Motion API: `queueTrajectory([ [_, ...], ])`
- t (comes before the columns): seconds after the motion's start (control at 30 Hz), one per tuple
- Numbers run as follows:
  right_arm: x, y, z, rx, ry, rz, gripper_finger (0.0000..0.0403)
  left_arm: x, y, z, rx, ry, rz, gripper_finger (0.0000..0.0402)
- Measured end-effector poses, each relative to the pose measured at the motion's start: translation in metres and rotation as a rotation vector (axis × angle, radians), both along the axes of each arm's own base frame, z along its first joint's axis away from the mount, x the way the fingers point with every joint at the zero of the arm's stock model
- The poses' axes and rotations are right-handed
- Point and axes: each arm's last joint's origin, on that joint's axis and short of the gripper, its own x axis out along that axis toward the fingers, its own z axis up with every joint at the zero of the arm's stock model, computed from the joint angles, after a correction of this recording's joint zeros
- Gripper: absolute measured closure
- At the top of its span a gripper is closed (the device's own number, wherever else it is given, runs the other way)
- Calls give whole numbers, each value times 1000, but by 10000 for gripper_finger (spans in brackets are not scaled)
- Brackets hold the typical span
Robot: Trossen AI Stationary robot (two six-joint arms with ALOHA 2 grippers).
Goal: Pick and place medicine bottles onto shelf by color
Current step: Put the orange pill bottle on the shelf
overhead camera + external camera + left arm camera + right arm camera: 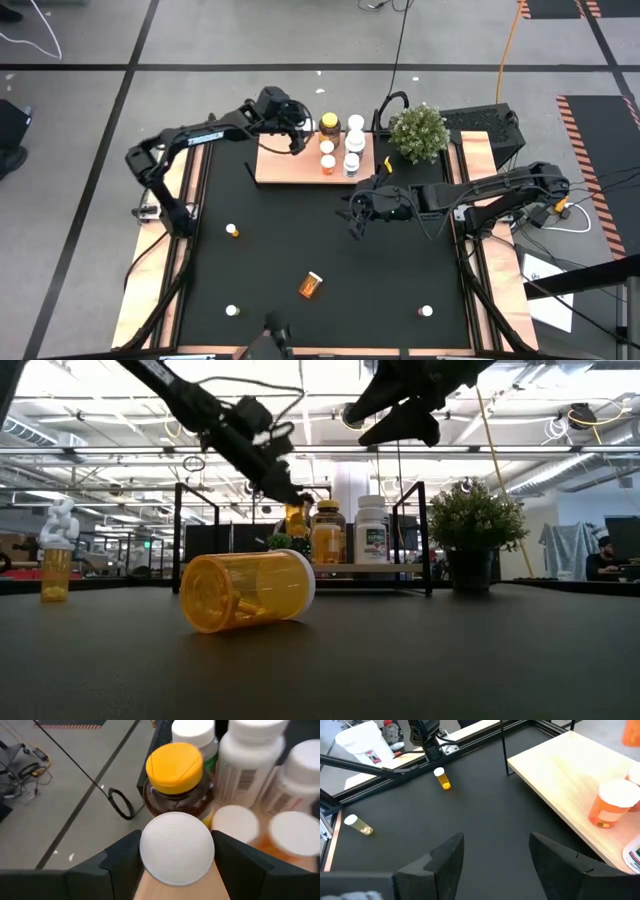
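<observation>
1. Nearest the low camera, an orange bottle (pixel 247 589) lies on its side on the black mat (pixel 330 250) of the counter, toward 6 o'clock in the overhead view, its cap end turned toward the shelf.
2. Three small capped bottles stand apart on the mat: one at 9 o'clock (pixel 232 230), one near 7 o'clock (pixel 231 311) and one near 5 o'clock (pixel 426 311).
3. The wooden shelf (pixel 285 165) sits at 12 o'clock. Along its right half stands a cluster of bottles: a yellow-lidded jar (pixel 175 782), white bottles (pixel 355 135) and orange bottles with white caps (pixel 327 160).
4. The left tool (pixel 175 855) is over the shelf's far left part, beside the jar. A white-capped bottle (pixel 176 847) sits between its fingers; they stand close on both sides, but I cannot tell whether they press on it.
5. The right tool (pixel 495 857) hangs above bare mat just off the shelf's near right corner, toward 3 o'clock, its fingers spread with nothing between them.
6. A green potted plant (pixel 418 132) stands right of the shelf, at 1 o'clock.
</observation>
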Motion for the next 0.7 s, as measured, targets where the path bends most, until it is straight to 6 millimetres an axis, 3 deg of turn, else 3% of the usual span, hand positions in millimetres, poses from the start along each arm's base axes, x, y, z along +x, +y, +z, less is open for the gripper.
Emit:
queueTrajectory([
  [0.33,-4,0,7,-19,-19,12,188,6,21,-46,-83,71,40,161],
  [0.7,-8,-1,8,-49,2,32,188,5,19,-51,-128,100,70,160],
])
